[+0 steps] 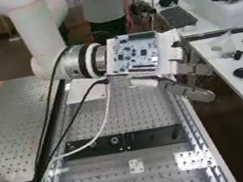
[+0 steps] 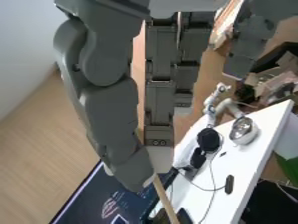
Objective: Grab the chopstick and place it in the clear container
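Inspecting by remote, I find the robot hand [image 1: 191, 92] pinching the chopstick [image 2: 166, 200] near one end, the thumb [image 2: 133, 165] bearing on it. The free length slants away from the pinch, presumably so it can enter the clear container first while the digits stay outside the rim. So thin a stick on so small a contact could pivot or slip; I would advise a slow carry.

In the high view the robot hand lies at the side edge of the perforated metal surface [image 1: 146, 112], its digits reaching past it. I judge the grasp made and the placing outstanding: bring the stick above the opening, tilt it down, release.

On the wrist sits a circuit board [image 1: 137, 53], likely mounted there to shorten its leads. The black cable [image 1: 75, 118] and white cable [image 1: 104, 120] hang slack, I take it to let the white arm [image 1: 40, 24] turn; they could snag. A black plate [image 1: 154, 136] lies across the surface, probably as a fixture.
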